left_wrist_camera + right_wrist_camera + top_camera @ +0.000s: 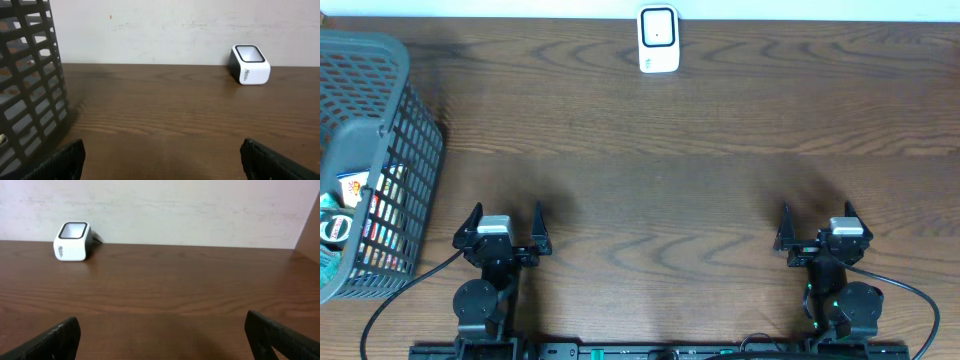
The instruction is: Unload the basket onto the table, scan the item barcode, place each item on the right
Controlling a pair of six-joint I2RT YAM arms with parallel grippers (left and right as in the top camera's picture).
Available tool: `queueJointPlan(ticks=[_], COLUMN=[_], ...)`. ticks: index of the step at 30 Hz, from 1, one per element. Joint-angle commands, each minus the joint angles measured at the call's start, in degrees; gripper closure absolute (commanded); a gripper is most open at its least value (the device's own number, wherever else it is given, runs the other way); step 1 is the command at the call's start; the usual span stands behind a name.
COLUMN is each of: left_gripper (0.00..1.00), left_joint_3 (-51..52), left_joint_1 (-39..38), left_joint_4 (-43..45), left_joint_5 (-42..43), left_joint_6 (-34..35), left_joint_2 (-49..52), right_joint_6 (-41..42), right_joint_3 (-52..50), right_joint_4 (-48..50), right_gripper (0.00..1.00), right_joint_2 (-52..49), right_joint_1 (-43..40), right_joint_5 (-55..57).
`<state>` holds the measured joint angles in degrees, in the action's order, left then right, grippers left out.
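our left gripper (507, 213) and right gripper (817, 212) rest empty, jaws wide, at the near edge of the dark wooden table (650, 180), ready to pick. the colourful packets (355, 195) sit in the grey plastic lattice basket (415, 150) at the left edge. the white boxy scanner (658, 38) stands at the far edge, likely so either arm can reach it.

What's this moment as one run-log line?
left jaws open | right jaws open | nothing held | basket left, items inside | scanner far edge

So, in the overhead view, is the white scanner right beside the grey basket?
No, the scanner stands alone at the far edge, well apart from the basket on the left.
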<state>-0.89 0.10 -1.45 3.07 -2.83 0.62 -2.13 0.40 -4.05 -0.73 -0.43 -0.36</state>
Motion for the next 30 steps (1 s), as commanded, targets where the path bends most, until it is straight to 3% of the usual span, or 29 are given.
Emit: queueJointPlan(ticks=[1,10,13,17,21,26,30], left_gripper=[0.03,0.02,0.02,0.02,0.02,0.02,0.02], left_joint_3=[0.66,0.66,0.63,0.63,-1.73,-16.0,-36.15], left_joint_1=[-0.07,-0.02,-0.09,-0.07,-0.02,-0.02,-0.02], left_joint_4=[-2.51,-1.07,4.31,17.09,30.36,26.34,10.36], left_joint_5=[-0.09,-0.5,6.38,17.97,13.05,5.62,5.2], left_joint_6=[-0.33,-0.44,4.39,4.42,7.34,5.55,0.15], left_joint_2=[-0.39,-0.39,-0.39,-0.39,-0.2,5.99,18.67], right_joint_6=[-0.5,-0.5,-0.5,-0.5,-0.5,-0.5,-0.5], right_joint_3=[-0.09,-0.09,-0.09,-0.09,-0.09,-0.09,-0.09], right_joint_4=[-0.26,-0.26,-0.26,-0.26,-0.26,-0.26,-0.26], right_gripper=[0.01,0.01,0.01,0.01,0.01,0.01,0.01], right_joint_2=[-0.04,-0.04,-0.04,-0.04,-0.04,-0.04,-0.04], right_joint_1=[0.63,0.63,0.63,0.63,0.63,0.63,0.63], right_joint_5=[0.2,0.22,0.2,0.2,0.2,0.2,0.22])
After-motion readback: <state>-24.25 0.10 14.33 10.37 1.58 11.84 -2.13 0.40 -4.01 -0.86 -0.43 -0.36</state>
